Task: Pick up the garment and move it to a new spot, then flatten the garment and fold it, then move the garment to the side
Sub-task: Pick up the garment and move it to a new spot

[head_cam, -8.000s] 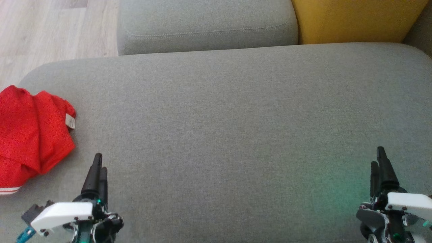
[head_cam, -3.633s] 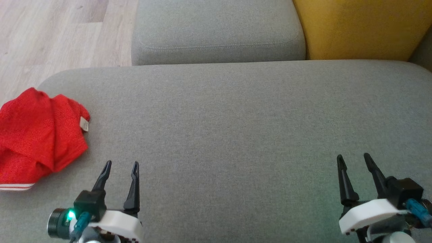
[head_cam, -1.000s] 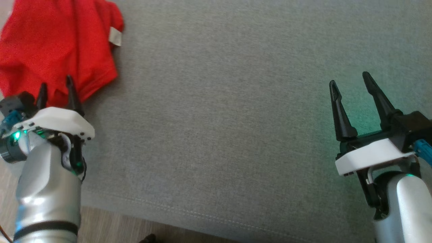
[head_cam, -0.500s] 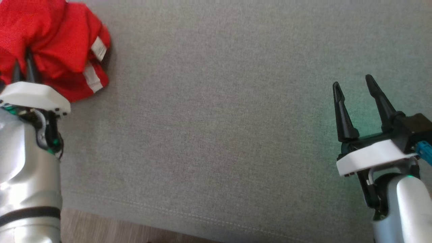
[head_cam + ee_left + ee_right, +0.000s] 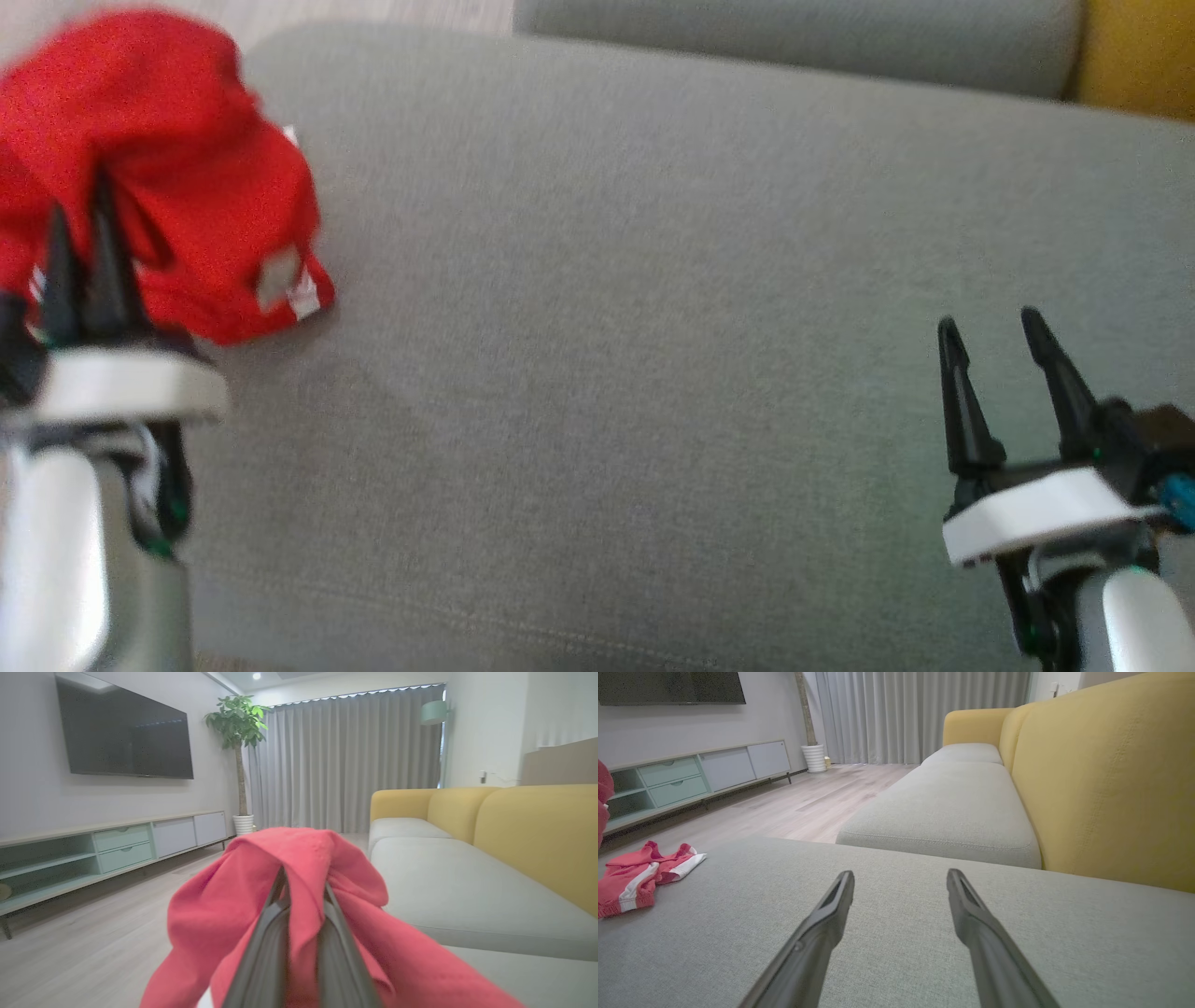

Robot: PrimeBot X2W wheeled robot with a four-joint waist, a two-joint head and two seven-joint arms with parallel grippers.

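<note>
The red garment with white stripes hangs bunched at the upper left of the head view, raised off the grey sofa seat. My left gripper is shut on it, its dark fingers pinching a fold. In the left wrist view the red fabric drapes over both fingers. Another red garment rests on the seat in the right wrist view. My right gripper hovers open over the seat at the lower right, nothing between its fingers.
A second grey seat cushion lies beyond the one in front of me, with the yellow backrest along the right. Wooden floor and a low TV cabinet lie off the seat's left edge.
My left gripper closed on the garment and lifted it off the seat. The head camera tilted up, so the whole view shifted. The right gripper stays open.
</note>
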